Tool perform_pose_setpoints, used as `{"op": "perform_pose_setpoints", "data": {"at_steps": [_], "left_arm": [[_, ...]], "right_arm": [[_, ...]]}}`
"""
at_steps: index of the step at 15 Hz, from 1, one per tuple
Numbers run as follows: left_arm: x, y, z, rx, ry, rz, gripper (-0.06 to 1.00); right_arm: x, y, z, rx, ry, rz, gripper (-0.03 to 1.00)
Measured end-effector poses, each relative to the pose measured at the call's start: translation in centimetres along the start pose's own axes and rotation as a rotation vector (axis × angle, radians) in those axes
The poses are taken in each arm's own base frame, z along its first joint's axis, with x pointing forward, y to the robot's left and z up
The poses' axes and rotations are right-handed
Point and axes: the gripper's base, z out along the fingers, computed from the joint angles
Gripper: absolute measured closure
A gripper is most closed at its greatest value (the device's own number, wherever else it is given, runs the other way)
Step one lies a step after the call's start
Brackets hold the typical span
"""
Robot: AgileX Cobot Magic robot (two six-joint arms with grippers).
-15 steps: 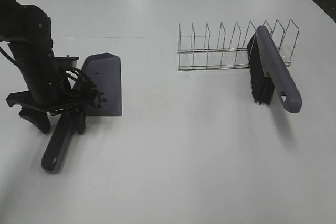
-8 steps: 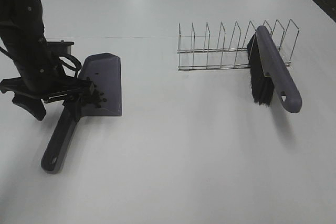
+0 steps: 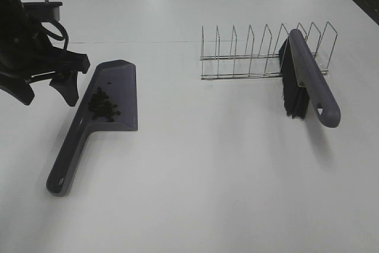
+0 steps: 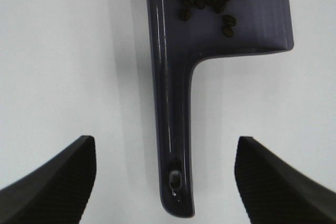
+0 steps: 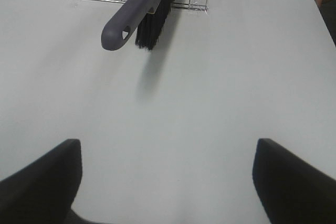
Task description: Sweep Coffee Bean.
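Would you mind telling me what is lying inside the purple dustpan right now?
A small cluster of coffee beans lies in the dustpan, near the handle end. The left wrist view cuts off the cluster's far part, but nothing covers the pan from above.

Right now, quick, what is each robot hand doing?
Left hand: open, holding nothing, above the dustpan handle.
Right hand: open, holding nothing, facing the brush.
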Motion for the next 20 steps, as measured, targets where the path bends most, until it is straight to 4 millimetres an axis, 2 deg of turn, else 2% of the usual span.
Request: {"op": "perform_pose_setpoints", "data": {"at_steps": [5,11,14,16,17,20], "left_arm": [[2.5,0.9,-5.1,-0.075,0.014,0.040,0.27],[5.4,1.3,-11.8,-0.061,-0.173,0.050,0.27],[7.1,1.5,-13.8,-0.048,-0.236,0.050,0.27],[9.7,2.1,-14.0,-0.053,-0.239,0.052,0.27],[11.9,2.7,-13.1,-0.060,-0.213,0.052,0.26],[16.7,3.8,-11.3,-0.068,-0.175,0.052,0.26]], "right_arm": [[0.0,0.0,0.0,0.000,0.000,0.000,0.19],[0.0,0.0,0.0,0.000,0.000,0.000,0.19],[0.0,0.0,0.0,0.000,0.000,0.000,0.19],[0.0,0.0,0.0,0.000,0.000,0.000,0.19],[0.0,0.0,0.0,0.000,0.000,0.000,0.19],[0.0,0.0,0.0,0.000,0.000,-0.008,0.19]]}}
